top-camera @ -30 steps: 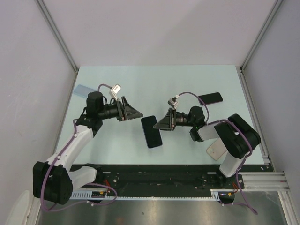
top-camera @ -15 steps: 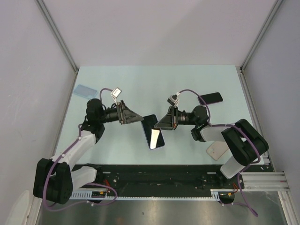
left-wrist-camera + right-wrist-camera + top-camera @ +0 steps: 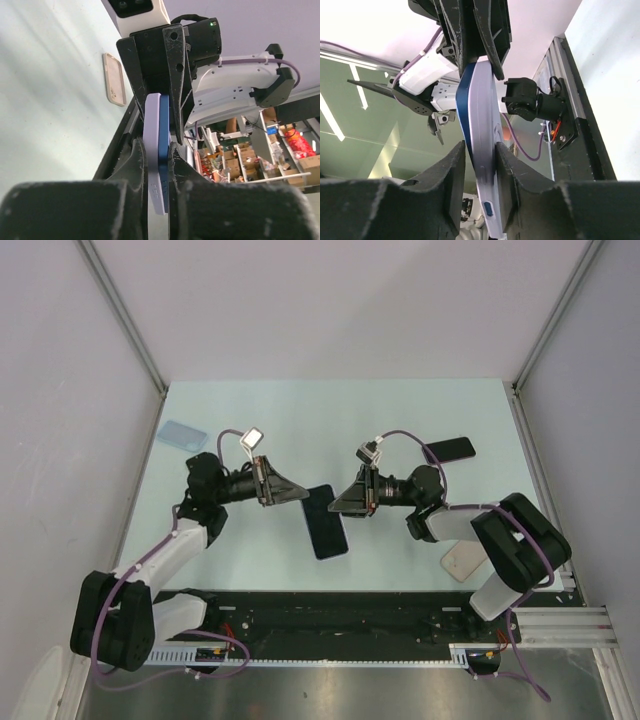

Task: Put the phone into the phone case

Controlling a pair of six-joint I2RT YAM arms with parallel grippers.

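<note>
A blue phone (image 3: 165, 125) sits in a lavender phone case (image 3: 151, 125) and is held roughly flat above the table between the two arms. From above it shows as a dark screen (image 3: 325, 523). My left gripper (image 3: 157, 146) is shut on its end, both pads pressed against case and phone. My right gripper (image 3: 480, 148) straddles the other end. One of its pads rests on the case (image 3: 485, 115), and a sliver of gap shows between the other pad and the phone's blue edge (image 3: 464, 95). From above, the left gripper (image 3: 303, 494) and right gripper (image 3: 333, 506) face each other.
A black phone (image 3: 449, 449) lies at the back right. A white case (image 3: 463, 561) lies beside the right arm's base and shows again in the left wrist view (image 3: 114, 79). A pale blue case (image 3: 181, 433) lies at the far left edge.
My left gripper moved in from the left and closed on the cased phone. The right gripper's jaws have loosened around it.
</note>
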